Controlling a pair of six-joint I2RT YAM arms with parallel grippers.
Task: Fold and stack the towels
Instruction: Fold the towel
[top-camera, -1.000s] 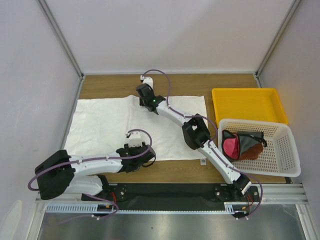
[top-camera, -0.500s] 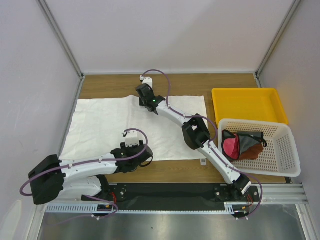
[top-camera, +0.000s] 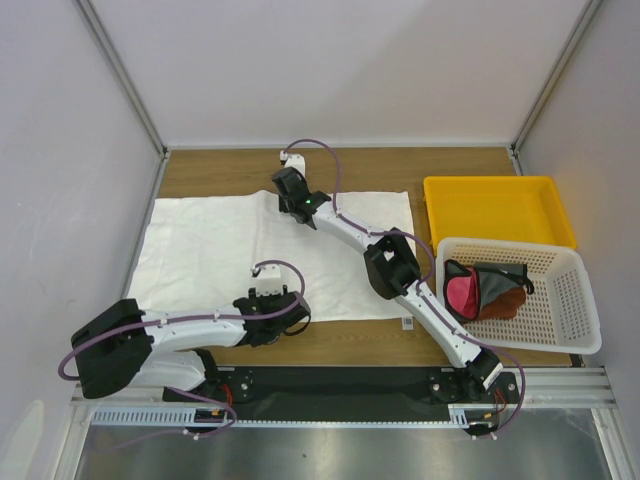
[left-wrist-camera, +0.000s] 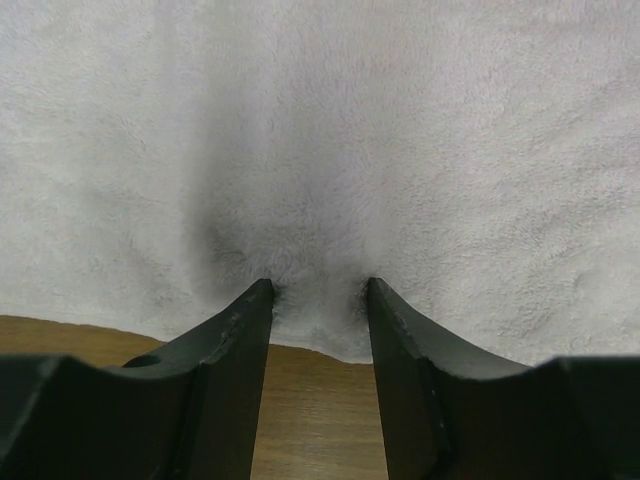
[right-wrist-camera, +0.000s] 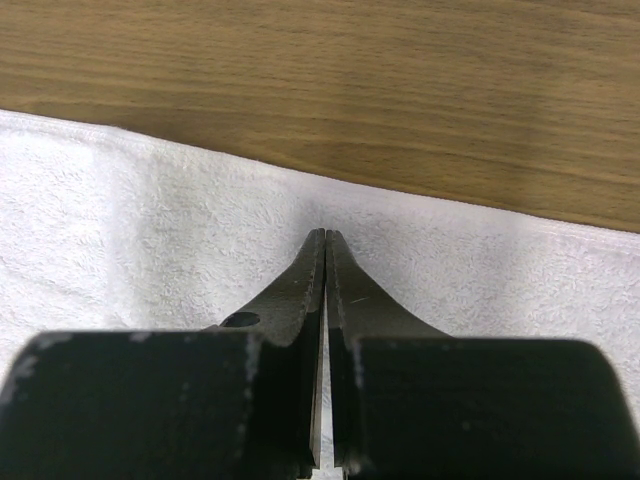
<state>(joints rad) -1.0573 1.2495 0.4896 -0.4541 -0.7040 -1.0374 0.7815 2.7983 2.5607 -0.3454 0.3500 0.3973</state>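
On the worktop (top-camera: 450, 165), the large white towel (top-camera: 200, 250) lies spread flat between the arms. The left pincer (left-wrist-camera: 318, 288) stands narrowly parted over the towel's near hem, tips pressed into the pile, apparently set to nip that edge for a fold. The right pincer (right-wrist-camera: 326, 238) is closed tight just inside the far hem; whether it has caught cloth cannot be told. At right, the white basket (top-camera: 565, 305) holds the magenta towel (top-camera: 459, 293) and reddish-brown towel (top-camera: 508, 298), bunched together; the yellow tray (top-camera: 500, 210) behind holds nothing.
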